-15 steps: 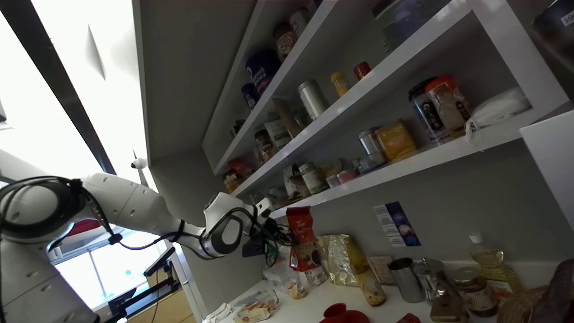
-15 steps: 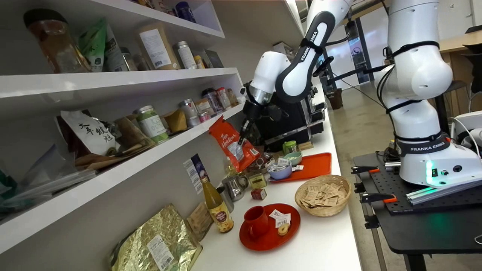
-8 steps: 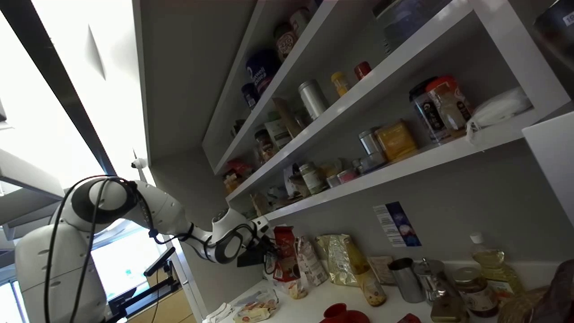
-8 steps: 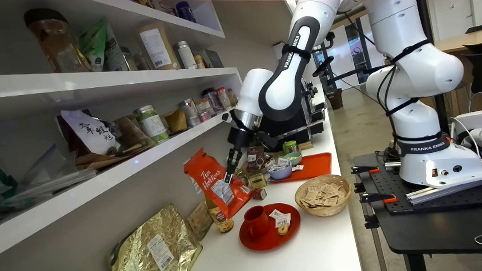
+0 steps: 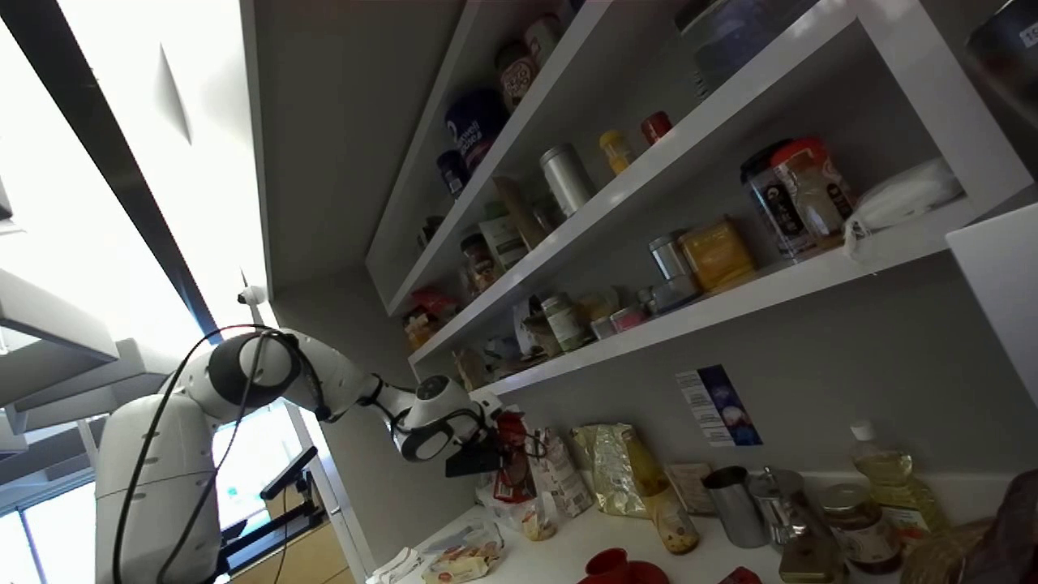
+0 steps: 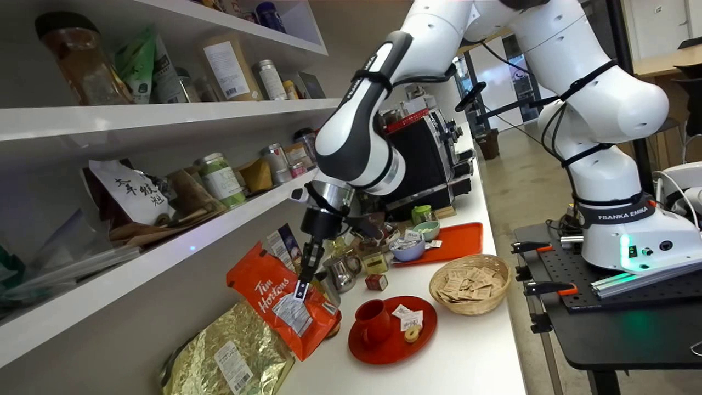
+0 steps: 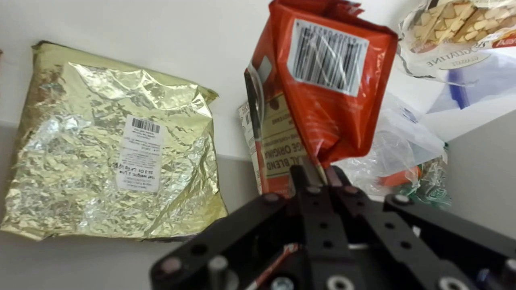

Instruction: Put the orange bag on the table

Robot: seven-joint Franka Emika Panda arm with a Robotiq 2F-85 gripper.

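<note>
The orange bag is a red-orange Tim Hortons packet that shows in both exterior views [image 6: 269, 291] [image 5: 514, 474]. In the wrist view the bag [image 7: 342, 117] shows its barcode end. My gripper [image 7: 320, 177] is shut on the bag's edge, with a thin fold between the fingertips. The gripper also shows in an exterior view [image 6: 301, 289], pressed against the bag's front. The bag hangs tilted over the table [image 6: 466, 362], a pale counter, in front of the gold foil packet. I cannot tell whether its lower corner touches anything.
The gold foil packet [image 6: 225, 351] stands against the wall. A red plate [image 6: 411, 354] with a red mug [image 6: 374, 322] and a woven basket [image 6: 502, 299] are on the counter. Clear plastic bags [image 7: 387, 149] lie at the counter's end. A white shelf [image 6: 164, 274] runs above.
My gripper has carried the bag along the counter, from near the metal pitcher to in front of the gold foil packet, and lower. The arm has swung with it. The grip stays shut.
</note>
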